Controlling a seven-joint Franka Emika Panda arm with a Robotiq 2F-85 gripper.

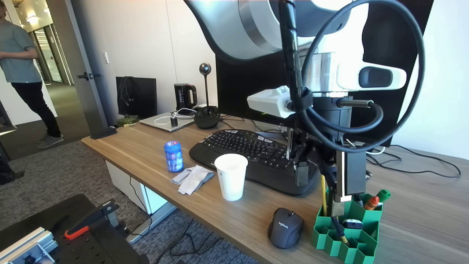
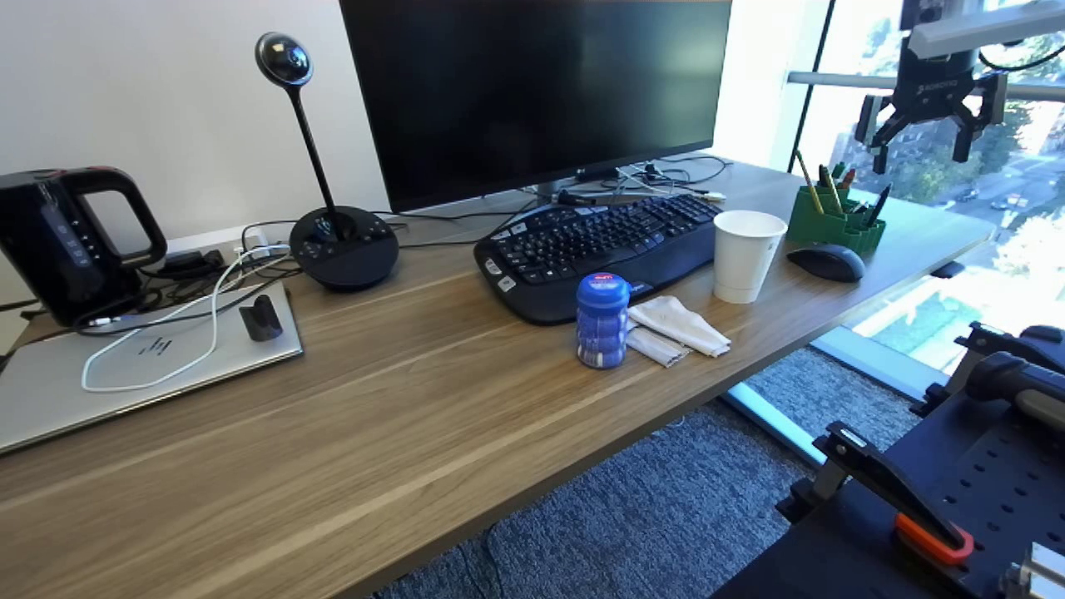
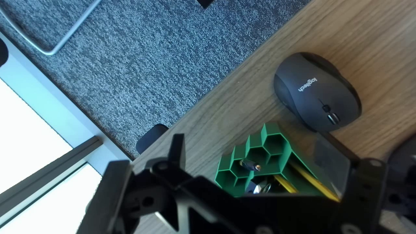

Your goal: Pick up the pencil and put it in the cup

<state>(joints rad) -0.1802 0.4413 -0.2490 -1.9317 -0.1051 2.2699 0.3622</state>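
The tool is held with jaws parted wide above the green holder on the bench. A yellow pencil is stood in that holder, leaning, beneath the tool; how its upper end is placed against the jaws can hardly be judged. The white cup is set upright near the keyboard, well apart from the tool.

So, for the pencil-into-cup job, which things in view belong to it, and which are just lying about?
Belong to the job:
gripper, open
yellow pencil, in the green holder (possibly one of two there)
white cup, standing upright

Just lying about:
mouse
keyboard
blue can
pale cloth or napkin
monitor
desk camera
kettle
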